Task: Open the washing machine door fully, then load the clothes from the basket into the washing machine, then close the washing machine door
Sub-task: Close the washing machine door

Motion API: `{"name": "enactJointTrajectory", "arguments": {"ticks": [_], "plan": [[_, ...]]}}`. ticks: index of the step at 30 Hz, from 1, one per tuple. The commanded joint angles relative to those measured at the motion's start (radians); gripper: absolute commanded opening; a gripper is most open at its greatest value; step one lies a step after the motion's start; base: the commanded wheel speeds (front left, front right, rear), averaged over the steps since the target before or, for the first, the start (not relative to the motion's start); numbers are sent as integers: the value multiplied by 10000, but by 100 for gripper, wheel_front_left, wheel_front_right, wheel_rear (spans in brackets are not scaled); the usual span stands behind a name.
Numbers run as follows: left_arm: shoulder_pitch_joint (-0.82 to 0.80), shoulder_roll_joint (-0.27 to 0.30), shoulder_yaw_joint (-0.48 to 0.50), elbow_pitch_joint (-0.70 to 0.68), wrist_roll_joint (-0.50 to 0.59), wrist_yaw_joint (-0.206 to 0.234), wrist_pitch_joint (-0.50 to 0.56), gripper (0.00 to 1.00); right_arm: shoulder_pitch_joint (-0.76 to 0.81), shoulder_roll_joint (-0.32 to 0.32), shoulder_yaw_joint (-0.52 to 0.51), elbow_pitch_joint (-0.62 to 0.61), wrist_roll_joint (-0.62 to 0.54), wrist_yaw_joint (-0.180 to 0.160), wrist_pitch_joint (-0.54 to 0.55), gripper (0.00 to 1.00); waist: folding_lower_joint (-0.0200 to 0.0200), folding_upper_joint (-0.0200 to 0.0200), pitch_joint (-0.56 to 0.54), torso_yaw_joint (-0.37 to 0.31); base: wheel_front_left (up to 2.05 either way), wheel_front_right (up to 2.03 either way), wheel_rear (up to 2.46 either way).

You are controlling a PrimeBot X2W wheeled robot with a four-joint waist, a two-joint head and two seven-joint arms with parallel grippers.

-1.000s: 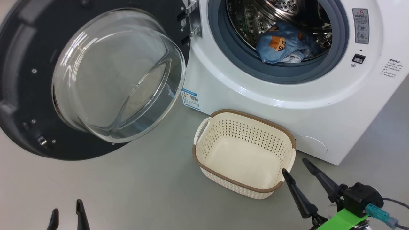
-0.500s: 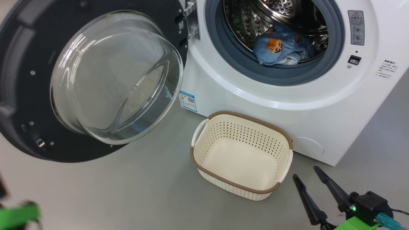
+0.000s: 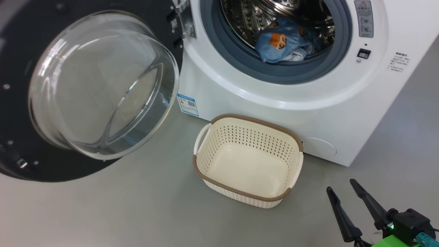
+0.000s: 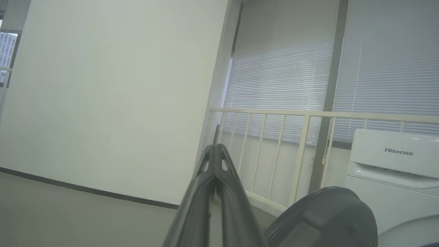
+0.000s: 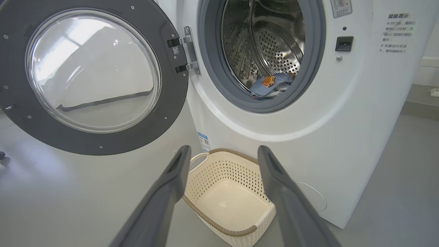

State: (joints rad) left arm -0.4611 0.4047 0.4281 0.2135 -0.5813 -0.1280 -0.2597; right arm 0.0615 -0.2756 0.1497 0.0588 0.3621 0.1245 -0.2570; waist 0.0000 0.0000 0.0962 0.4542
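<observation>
Head view has the washing machine door (image 3: 89,89) swung wide at the left of the washing machine (image 3: 274,113), whose drum (image 3: 240,20) holds the clothes (image 3: 281,43). The basket (image 3: 247,118) stands empty on the floor (image 3: 137,212) just before the machine. The right gripper (image 3: 341,185) hangs released near the basket's right corner; the left gripper (image 4: 215,151), in the left wrist view, is clenched on nothing

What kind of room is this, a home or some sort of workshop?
Probably a laundry corner of a lab or office, not a home: a front-loading washing machine on bare grey floor, a basket before it, and slatted blinds over tall windows.
</observation>
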Motion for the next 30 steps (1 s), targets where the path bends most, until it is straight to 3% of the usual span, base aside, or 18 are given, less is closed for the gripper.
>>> {"name": "enactJointTrajectory", "arguments": {"ticks": [1,6,15,20,30], "plan": [[-590,819,139,344,-608,-25,-4,0,-122,-171,167,-292,-29,62,-48,100,0,0,201,-147,0,0,0],[-1726,1703,-265,2433,-3049,-25,1348,0,-208,-290,131,-369,-37,62,-48,100,0,0,452,-252,0,0,0],[-2477,2661,-1173,4282,-5626,-26,4090,0,-346,-446,169,-420,-47,62,-48,100,0,0,772,-338,0,0,0],[-2625,2763,-1389,4740,-6910,-26,5586,0,-421,-566,151,-493,-35,62,-48,100,0,0,929,-365,0,0,0],[-2515,2737,-2001,5197,-7865,-26,7602,0,-484,-638,127,-500,-44,62,-48,100,0,0,1017,-461,0,0,0]]}}
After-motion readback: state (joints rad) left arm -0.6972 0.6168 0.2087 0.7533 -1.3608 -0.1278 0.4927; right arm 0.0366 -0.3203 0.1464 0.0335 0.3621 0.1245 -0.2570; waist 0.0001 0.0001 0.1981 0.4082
